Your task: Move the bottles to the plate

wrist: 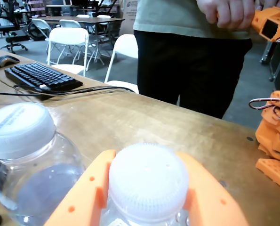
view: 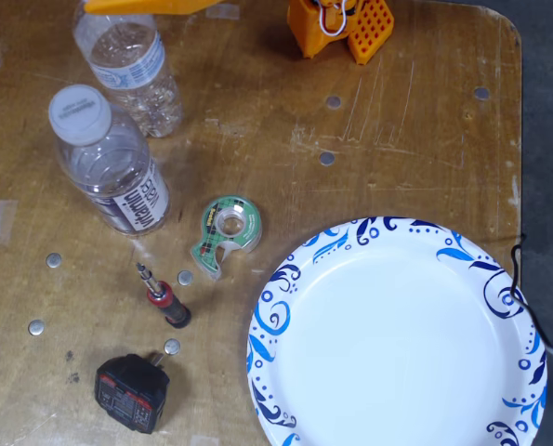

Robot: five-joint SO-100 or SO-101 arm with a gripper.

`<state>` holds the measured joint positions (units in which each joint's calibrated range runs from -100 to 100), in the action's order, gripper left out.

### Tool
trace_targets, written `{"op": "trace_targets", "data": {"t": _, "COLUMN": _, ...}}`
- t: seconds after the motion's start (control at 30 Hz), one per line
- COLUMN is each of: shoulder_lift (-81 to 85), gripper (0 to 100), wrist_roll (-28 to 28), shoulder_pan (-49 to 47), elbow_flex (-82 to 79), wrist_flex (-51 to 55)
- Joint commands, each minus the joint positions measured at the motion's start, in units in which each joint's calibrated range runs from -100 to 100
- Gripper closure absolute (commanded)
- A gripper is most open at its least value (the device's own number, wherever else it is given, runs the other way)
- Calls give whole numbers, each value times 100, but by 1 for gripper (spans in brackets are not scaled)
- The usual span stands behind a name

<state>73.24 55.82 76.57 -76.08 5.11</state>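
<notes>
Two clear bottles with white caps stand on the wooden table. The bottle with the pale blue-white label (view: 132, 74) is at the top left of the fixed view, its top under my orange gripper (view: 146, 6). In the wrist view its ribbed white cap (wrist: 147, 183) sits tight between both fingers of the gripper (wrist: 147, 157), which looks shut on it. The dark-lettered bottle (view: 109, 163) stands just beside it, at the left of the wrist view (wrist: 22, 132). The plate (view: 397, 344), white with blue swirls, lies at the lower right, bare.
A green tape dispenser (view: 228, 228), a red-handled tool (view: 164, 302) and a black block (view: 132, 390) lie between the bottles and the plate. An orange arm base (view: 339, 26) stands at the table's top edge. A keyboard (wrist: 41, 77) and a standing person (wrist: 191, 56) are beyond.
</notes>
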Motion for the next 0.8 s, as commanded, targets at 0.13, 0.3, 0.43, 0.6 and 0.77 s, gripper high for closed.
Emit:
{"op": "trace_targets", "data": {"t": 0.13, "shoulder_lift": 71, "gripper": 92, "wrist_roll": 156, "shoulder_pan": -288, "elbow_flex": 1212, "wrist_flex": 577}}
{"op": "trace_targets", "data": {"t": 0.3, "shoulder_lift": 62, "gripper": 91, "wrist_roll": 151, "shoulder_pan": -299, "elbow_flex": 2275, "wrist_flex": 1073}}
{"op": "trace_targets", "data": {"t": 0.43, "shoulder_lift": 62, "gripper": 91, "wrist_roll": 151, "shoulder_pan": -644, "elbow_flex": 3121, "wrist_flex": 1596}}
{"op": "trace_targets", "data": {"t": 0.6, "shoulder_lift": 54, "gripper": 92, "wrist_roll": 161, "shoulder_pan": -1388, "elbow_flex": 4121, "wrist_flex": 2414}}
{"op": "trace_targets", "data": {"t": 0.77, "shoulder_lift": -14, "gripper": 97, "wrist_roll": 161, "shoulder_pan": -2013, "elbow_flex": 4698, "wrist_flex": 2927}}
